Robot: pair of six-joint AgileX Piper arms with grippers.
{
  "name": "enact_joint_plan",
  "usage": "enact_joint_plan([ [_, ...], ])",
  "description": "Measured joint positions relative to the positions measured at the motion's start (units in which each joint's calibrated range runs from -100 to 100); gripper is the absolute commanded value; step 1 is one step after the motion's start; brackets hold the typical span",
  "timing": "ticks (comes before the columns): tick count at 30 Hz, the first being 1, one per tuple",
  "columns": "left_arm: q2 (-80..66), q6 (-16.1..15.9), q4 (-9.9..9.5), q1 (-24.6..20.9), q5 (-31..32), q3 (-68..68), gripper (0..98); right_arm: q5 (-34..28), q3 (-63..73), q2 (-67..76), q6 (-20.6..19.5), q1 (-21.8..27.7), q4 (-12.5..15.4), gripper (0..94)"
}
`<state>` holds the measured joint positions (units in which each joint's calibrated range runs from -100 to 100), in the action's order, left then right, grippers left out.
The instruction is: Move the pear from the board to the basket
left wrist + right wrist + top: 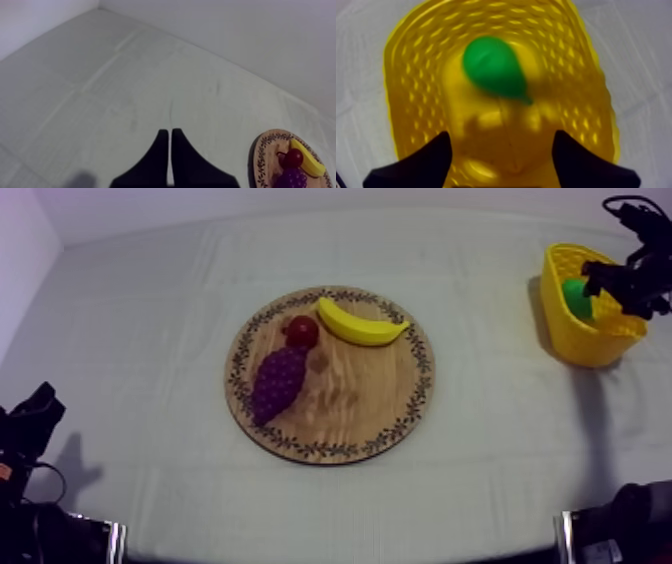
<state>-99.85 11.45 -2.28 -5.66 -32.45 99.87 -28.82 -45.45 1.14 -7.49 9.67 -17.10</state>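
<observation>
Pear (495,67) lies inside the basket (411,80), at the right side of the counter (140,328). Right claw (502,136) hangs just over the basket. It is spread wide apart, with nothing in it, and it does not touch the pear. Left claw (167,132) sits low over the counter, pressed together into a thin point. On the board (360,393) lie the banana (360,323), the grapes (277,380) and the small red fruit (301,331), all close to each other.

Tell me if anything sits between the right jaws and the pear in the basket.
Nothing visible does. The pear lies free in the yellow basket, and the right jaws stand open above it, with only bare basket floor between.
</observation>
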Motion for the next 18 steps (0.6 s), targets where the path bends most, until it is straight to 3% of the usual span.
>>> enact_joint_plan([
  [9,0.00,0.00,0.00,0.00,0.00,0.00,0.1,5.19,-3.11,5.50,6.62,0.16,8.63,6.7],
  [18,0.00,0.00,0.00,0.00,0.00,0.00,0.1,4.45,-10.42,19.50,15.55,-0.87,19.12,0.8],
])
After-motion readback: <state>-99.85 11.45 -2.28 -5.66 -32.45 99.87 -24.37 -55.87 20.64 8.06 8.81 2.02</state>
